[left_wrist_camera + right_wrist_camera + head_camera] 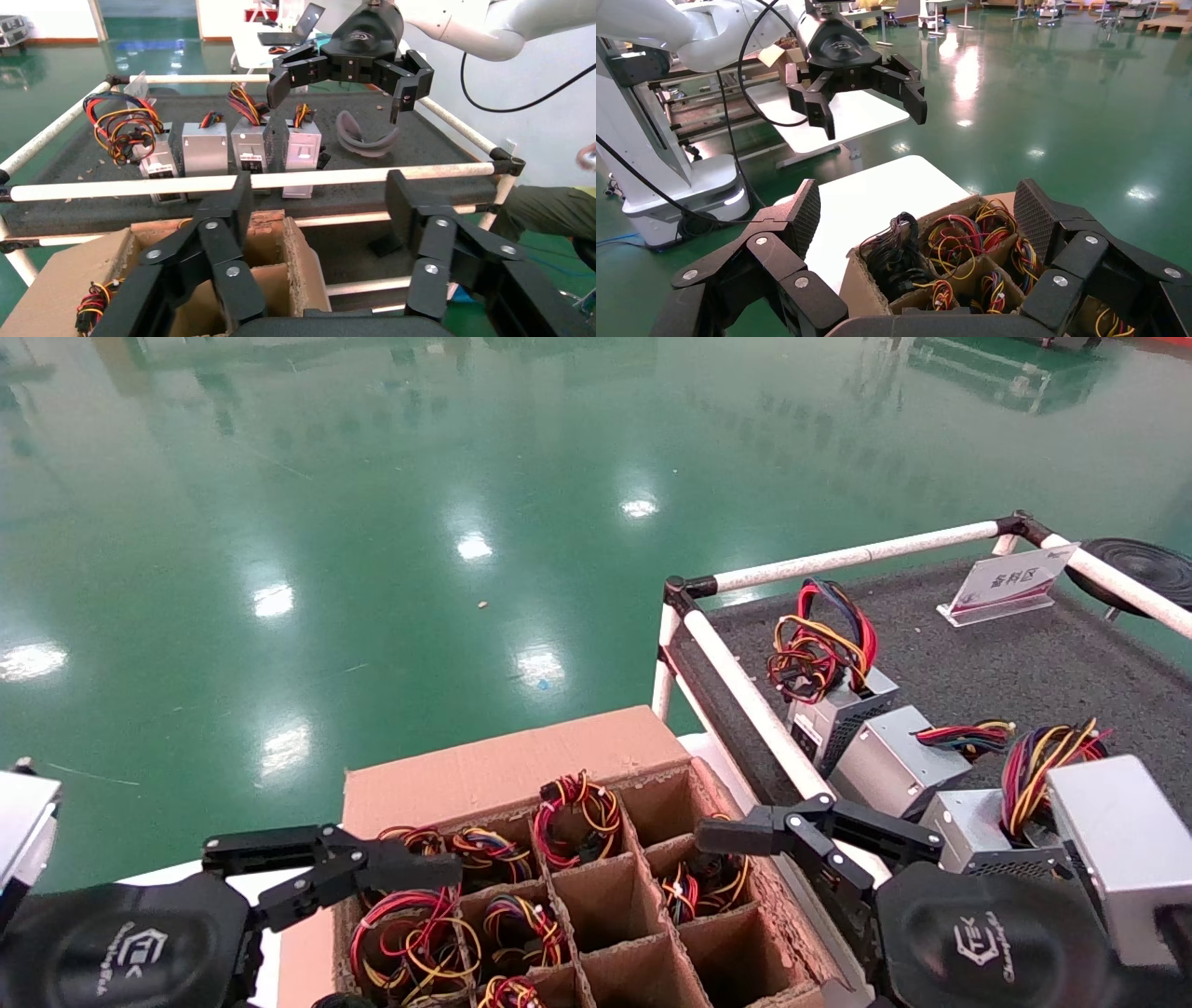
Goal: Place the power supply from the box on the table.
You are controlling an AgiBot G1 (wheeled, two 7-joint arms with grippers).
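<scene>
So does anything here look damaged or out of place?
The box does: its rim and dividers are ragged and chewed, worst along the edge nearest the table. Both grippers, left and right, hang open above it, holding nothing.

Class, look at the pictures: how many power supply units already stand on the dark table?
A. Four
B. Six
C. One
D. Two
A: the left wrist view shows four units in a row on the table.

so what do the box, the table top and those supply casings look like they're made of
The box: brown corrugated cardboard, matte, with ragged, fraying divider edges. The table: a dark grey, rough, felt- or foam-like mat, railed by white pipes, probably plastic. The power supply casings: silver-grey sheet metal, dull sheen, one side perforated.
</scene>
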